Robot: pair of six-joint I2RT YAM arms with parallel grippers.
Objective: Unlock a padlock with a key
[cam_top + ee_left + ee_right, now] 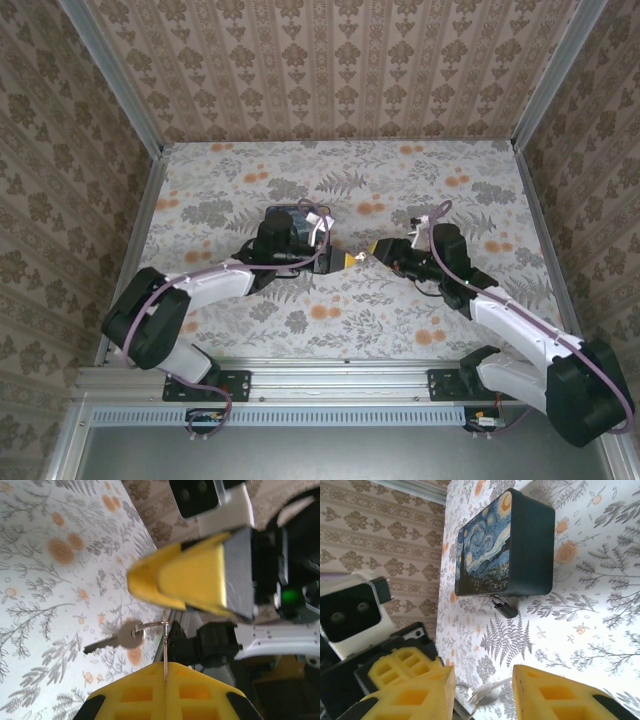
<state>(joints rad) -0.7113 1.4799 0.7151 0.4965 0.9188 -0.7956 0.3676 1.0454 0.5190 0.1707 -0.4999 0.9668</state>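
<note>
My left gripper (pixel 165 667) is shut on a thin metal key blade seen edge-on. From that blade a small ring (pixel 152 625) carries a second key (pixel 112 641), which dangles above the table. In the top view the left gripper (pixel 347 261) and right gripper (pixel 381 249) meet tip to tip at mid-table. My right gripper (pixel 485 686) is open, and the pale key (pixel 487 690) shows between its yellow fingers (pixel 560 695). The tiny dark padlock (pixel 506 609) hangs by its shackle from the box's lower edge, apart from both grippers.
The dark-blue starry-night box (pixel 520 545) lies on the floral table, partly under the left arm in the top view (pixel 285 218). Patterned walls close in three sides. Metal rails (pixel 320 375) run along the near edge.
</note>
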